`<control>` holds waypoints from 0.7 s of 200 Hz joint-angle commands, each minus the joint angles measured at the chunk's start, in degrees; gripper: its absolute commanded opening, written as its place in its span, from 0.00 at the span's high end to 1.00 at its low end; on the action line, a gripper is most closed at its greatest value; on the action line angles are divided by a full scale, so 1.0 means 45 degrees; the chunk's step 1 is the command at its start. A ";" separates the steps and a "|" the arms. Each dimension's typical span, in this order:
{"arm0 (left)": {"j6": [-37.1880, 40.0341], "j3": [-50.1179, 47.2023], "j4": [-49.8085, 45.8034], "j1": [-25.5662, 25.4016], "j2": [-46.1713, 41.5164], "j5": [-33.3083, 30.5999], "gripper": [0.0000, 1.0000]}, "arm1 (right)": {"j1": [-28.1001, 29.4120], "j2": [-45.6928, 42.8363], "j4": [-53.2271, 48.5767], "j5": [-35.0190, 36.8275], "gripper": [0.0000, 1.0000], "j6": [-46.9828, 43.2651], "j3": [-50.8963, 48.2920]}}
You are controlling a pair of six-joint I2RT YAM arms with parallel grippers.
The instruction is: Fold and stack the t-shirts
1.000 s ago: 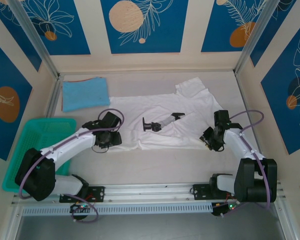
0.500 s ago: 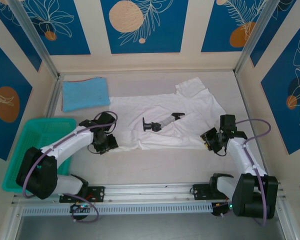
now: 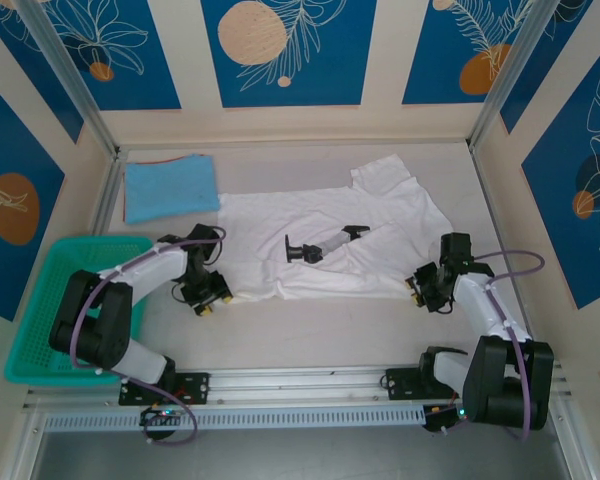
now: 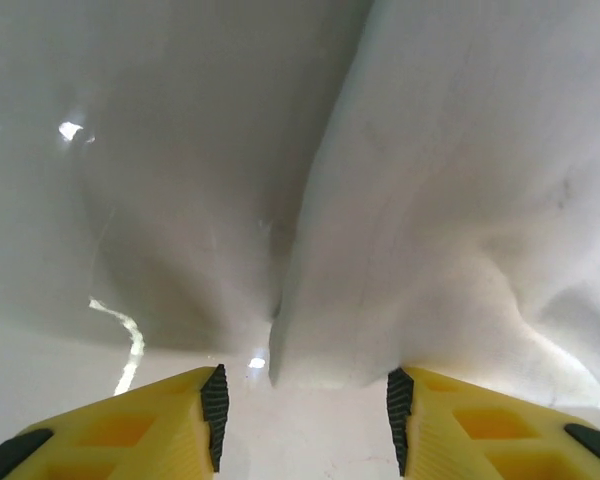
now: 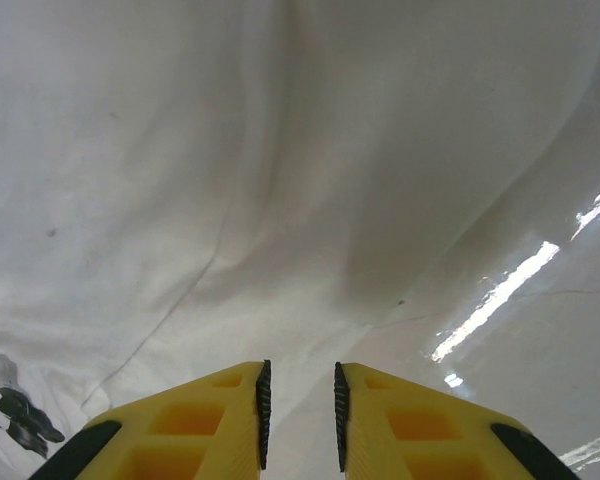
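Both arms sit at the white t-shirt (image 3: pixel 270 215) hem.
Limp, light cloth, best pinched at hem corners; left gripper (image 4: pixel 305 400) stands apart, right gripper (image 5: pixel 299 410) narrowly parted, neither clamped.

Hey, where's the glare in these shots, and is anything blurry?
Left wrist view: bright glints on the table beside the white shirt, cloth slightly soft. Right wrist view: a long glare streak on the table. Top view: even light, sharp.

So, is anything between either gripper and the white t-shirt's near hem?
Nothing visible. The left gripper's open fingers face the white t-shirt's hem corner across bare table. The right gripper sits at the opposite corner, with cloth directly ahead.
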 commanded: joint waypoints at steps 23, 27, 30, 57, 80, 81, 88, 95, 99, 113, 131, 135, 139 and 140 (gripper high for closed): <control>0.0445 0.0435 0.0444 0.0515 0.1241 0.0246 0.68 | -0.0157 0.0943 0.0047 0.0164 0.73 0.0391 0.0089; 0.0472 0.0478 0.0452 0.0526 0.1341 0.0238 0.70 | -0.0187 0.1034 0.0049 0.0260 0.74 0.0415 0.0091; 0.0480 0.0494 0.0461 0.0527 0.1392 0.0225 0.72 | -0.0211 0.1104 0.0062 0.0315 0.74 0.0460 0.0089; 0.0537 0.0860 -0.0192 0.0552 0.1575 -0.0924 0.89 | -0.0584 0.2019 0.0017 0.0810 0.77 0.0877 0.0107; 0.0529 0.1314 -0.1525 0.0590 0.1664 -0.2380 0.96 | -0.1056 0.2964 -0.0576 0.1311 0.78 0.1335 0.0446; 0.0525 0.1322 -0.1557 0.0590 0.1670 -0.2440 0.96 | -0.1076 0.2983 -0.0616 0.1359 0.77 0.1361 0.0472; 0.0543 0.1350 -0.1811 0.0609 0.1680 -0.2795 0.96 | -0.1227 0.3146 -0.0740 0.1530 0.77 0.1508 0.0552; 0.0538 0.1350 -0.1970 0.0644 0.1728 -0.3058 0.97 | -0.1374 0.3296 -0.0706 0.1526 0.77 0.1542 0.0577; 0.0550 0.1350 -0.2023 0.0666 0.1766 -0.3161 0.97 | -0.1455 0.3331 -0.0670 0.1525 0.76 0.1571 0.0594; 0.0640 0.1350 -0.2196 0.0765 0.1937 -0.3433 0.98 | -0.1656 0.3481 -0.0788 0.1653 0.76 0.1773 0.0653; 0.0727 0.1275 -0.2307 0.0839 0.2139 -0.3626 0.97 | -0.2057 0.3710 -0.1039 0.1632 0.74 0.2071 0.0602; 0.0737 0.1239 -0.2311 0.0835 0.2134 -0.3660 0.97 | -0.2152 0.3737 -0.1106 0.1596 0.74 0.2130 0.0587; 0.0755 0.1202 -0.2311 0.0844 0.2144 -0.3703 0.97 | -0.2250 0.3759 -0.1207 0.1548 0.74 0.2193 0.0588; 0.0745 0.1188 -0.2312 0.0844 0.2134 -0.3707 0.97 | -0.2288 0.3762 -0.1225 0.1546 0.74 0.2190 0.0573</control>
